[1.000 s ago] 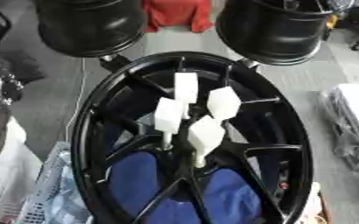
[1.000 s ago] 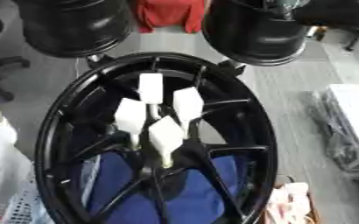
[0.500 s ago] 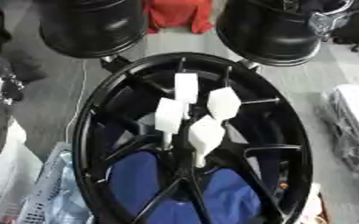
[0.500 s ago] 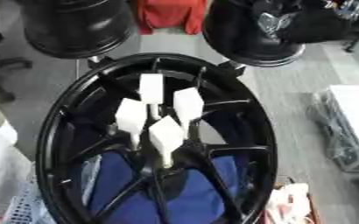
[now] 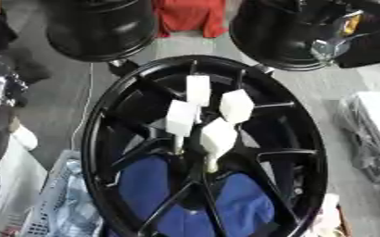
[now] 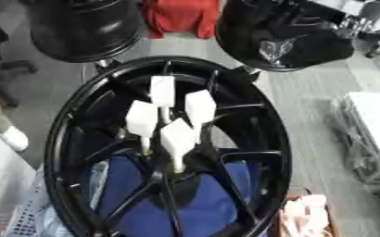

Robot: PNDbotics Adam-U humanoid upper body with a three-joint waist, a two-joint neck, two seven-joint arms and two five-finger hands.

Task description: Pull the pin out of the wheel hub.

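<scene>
Four white-headed pins are seen standing in the centre of the black wheel hub (image 5: 96, 139), none of them drawn. The far pin (image 5: 198, 90) and the right pin (image 5: 236, 105) are set behind the left pin (image 5: 181, 118) and the nearest pin (image 5: 218, 136), whose thin stems are sunk among the spokes. The block-like heads are grouped closely, some overlapping in the view. Against the frames of a second ago, the pins are found unmoved and upright.

The hub is laid flat, and a blue cloth (image 5: 153, 190) is seen through its lower spokes. Two more black wheels are placed beyond it, one at far left (image 5: 100, 28) and one at far right (image 5: 294, 32), with a red object (image 5: 189, 16) between them.

The one change is noted at the upper right corner: the right robot hand (image 5: 364, 39), dark with silver parts, is now brought further in over the far right wheel. Whether it is spread apart or closed cannot be told. It is kept well apart from the pins. The left robot hand is shown at the far left edge of the left view.
</scene>
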